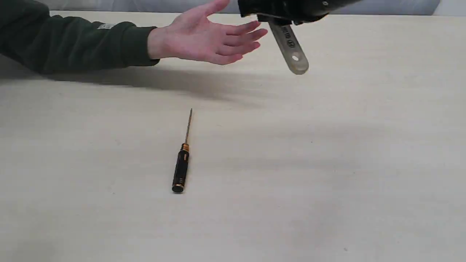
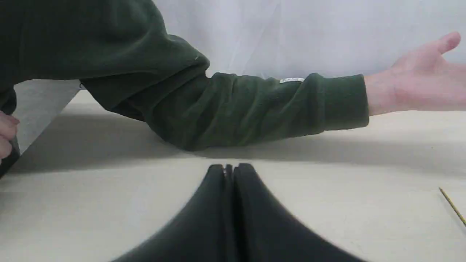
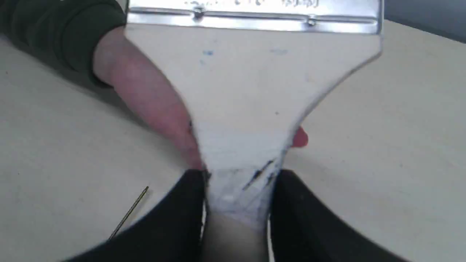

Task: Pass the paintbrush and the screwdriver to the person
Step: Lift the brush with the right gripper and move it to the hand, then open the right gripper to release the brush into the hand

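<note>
HANDOVER AT THE BENCH: The right claw point(image 1: 271, 20), high over the far side of the bench point(image 1: 327, 163), is clenched on the narrow neck of the brush point(image 1: 290, 49). The brush's wooden handle hangs down from the claw at a tilt, dark printed marks and end hole showing. The right wrist view shows the wide shoulder and silver ferrule point(image 3: 255, 16) beyond the jaws, with the bristles out of frame.

An open hand point(image 1: 207, 36) is held palm up above the bench, to the left of the brush in the exterior view. Its fingertips are just beside the handle, and whether they touch it cannot be told. The forearm reaches in from the left in a dark green sleeve point(image 1: 72, 47) with a small white label point(image 1: 105, 26).

The screwdriver point(image 1: 182, 163) lies flat near the middle of the bench, well apart from the hand and the brush. Its thin gold shaft points to the far side and its black handle toward the exterior camera.

The left claw point(image 2: 229, 169) appears only in its own wrist view. Its jaws are pressed together with nothing between them, well above the bench and near the sleeve.
</note>
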